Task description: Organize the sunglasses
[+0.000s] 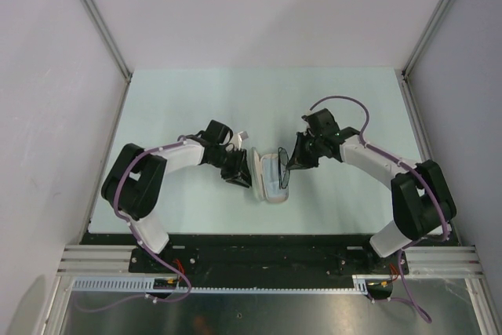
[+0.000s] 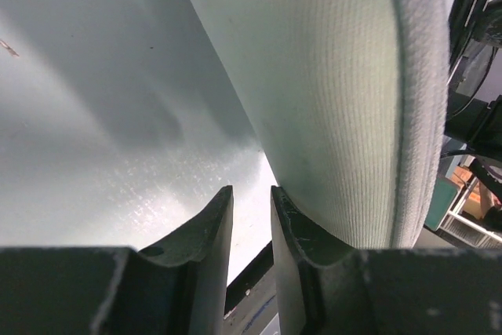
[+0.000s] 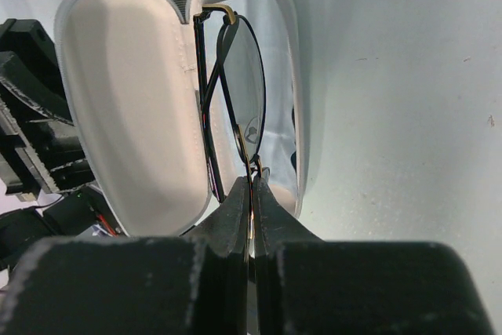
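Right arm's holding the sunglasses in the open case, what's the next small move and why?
Probably lower the right gripper a touch and lay the sunglasses flat into the case: they stand on edge in one open half, pinched by the frame, while the left gripper rests against the other half.

Soft, even overhead light keeps the top view bright, with only faint shadows on the pale surface. In the left wrist view the case throws a broad soft shadow beside a speckled glare patch. The right wrist view is sharp on the sunglasses, its foreground black and unfocused.
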{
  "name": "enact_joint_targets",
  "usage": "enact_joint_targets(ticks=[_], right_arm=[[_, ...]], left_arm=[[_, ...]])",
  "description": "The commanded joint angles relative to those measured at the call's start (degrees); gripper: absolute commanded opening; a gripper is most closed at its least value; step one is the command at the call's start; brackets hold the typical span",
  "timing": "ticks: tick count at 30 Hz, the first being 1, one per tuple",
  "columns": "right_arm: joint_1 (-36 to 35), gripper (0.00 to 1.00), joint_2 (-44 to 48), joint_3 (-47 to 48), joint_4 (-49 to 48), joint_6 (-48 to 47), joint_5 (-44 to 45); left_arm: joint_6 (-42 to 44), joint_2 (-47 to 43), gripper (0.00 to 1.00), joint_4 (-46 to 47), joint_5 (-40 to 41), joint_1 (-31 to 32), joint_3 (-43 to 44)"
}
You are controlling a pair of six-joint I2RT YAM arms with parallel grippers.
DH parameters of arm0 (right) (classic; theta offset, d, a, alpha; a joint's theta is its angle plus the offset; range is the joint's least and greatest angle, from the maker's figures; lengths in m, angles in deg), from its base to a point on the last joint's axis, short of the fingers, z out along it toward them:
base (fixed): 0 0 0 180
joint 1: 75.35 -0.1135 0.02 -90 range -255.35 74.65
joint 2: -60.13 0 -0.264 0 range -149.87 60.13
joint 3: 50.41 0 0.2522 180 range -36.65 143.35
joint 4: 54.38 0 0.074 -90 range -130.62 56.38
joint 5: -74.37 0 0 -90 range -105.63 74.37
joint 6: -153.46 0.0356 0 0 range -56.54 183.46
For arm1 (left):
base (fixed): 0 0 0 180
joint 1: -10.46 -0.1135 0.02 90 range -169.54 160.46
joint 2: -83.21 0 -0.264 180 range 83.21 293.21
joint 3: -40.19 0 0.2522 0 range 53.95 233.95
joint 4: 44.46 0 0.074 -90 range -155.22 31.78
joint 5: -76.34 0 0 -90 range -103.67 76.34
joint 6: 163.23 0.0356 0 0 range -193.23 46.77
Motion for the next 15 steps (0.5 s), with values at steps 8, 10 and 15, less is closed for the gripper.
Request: enact_joint_targets(ticks=[8,10,15], right_arm=[[-3.6,0.00,-2.0,3.1,2.8,-1.2,8.2],[-4.4,0.00,-2.5,4.2,3.4,-1.9,10.1],[-6.8,0.00,-4.8,6.3,4.3,-3.7,12.2]], left_arm=[[3.9,0.9,0.30,0.8,-2.6,0.3,2.4],[4.3,0.6,0.30,0.7,-2.7,0.3,2.6],[5.0,-0.2,0.31,0.5,-3.4,0.4,2.8]])
